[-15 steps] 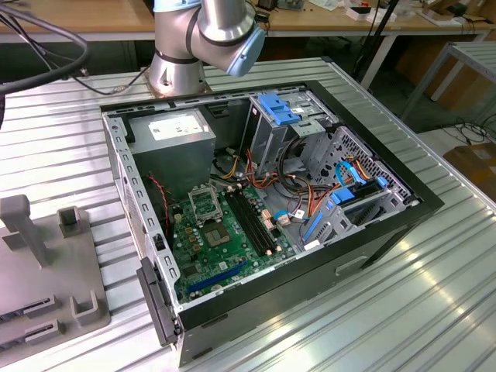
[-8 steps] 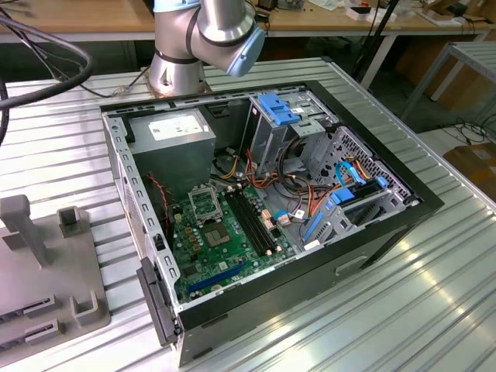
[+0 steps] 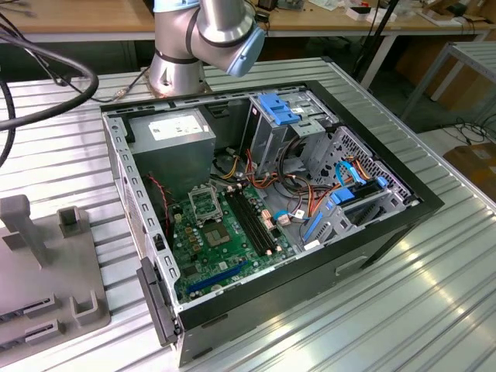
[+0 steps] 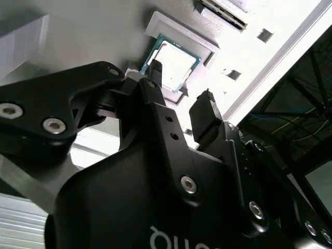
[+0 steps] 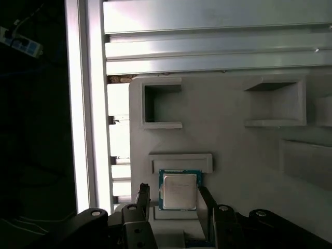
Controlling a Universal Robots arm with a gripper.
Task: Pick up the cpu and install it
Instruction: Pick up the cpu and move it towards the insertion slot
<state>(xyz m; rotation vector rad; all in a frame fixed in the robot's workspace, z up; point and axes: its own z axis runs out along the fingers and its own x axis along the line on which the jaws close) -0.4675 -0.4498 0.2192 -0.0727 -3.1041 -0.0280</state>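
Spreading across the exterior view, a ribbed metal table point(image 3: 418, 310) is carrying an open computer case point(image 3: 372, 248), which is lying on its side with its inside facing up. The arm point(image 3: 209, 31) is rising from its base behind the case. A grey fixture point(image 3: 46, 271) with raised blocks is sitting on the table at the exterior view's left, apart from the case. Inside the case, a green motherboard point(image 3: 209, 252) is lying flat, and a metal-framed socket point(image 3: 203, 203) is sitting on it near the power supply point(image 3: 174, 143). In both wrist views the gripper point(image 5: 174, 189) is hanging released just over the grey fixture, its two black fingers point(image 5: 143, 193) spread and standing one on each side of the cpu point(image 5: 180, 191); whether they are touching its edges cannot be told. The cpu is lying flat in a shallow recess of the fixture, silver top up, just beside a raised lip.
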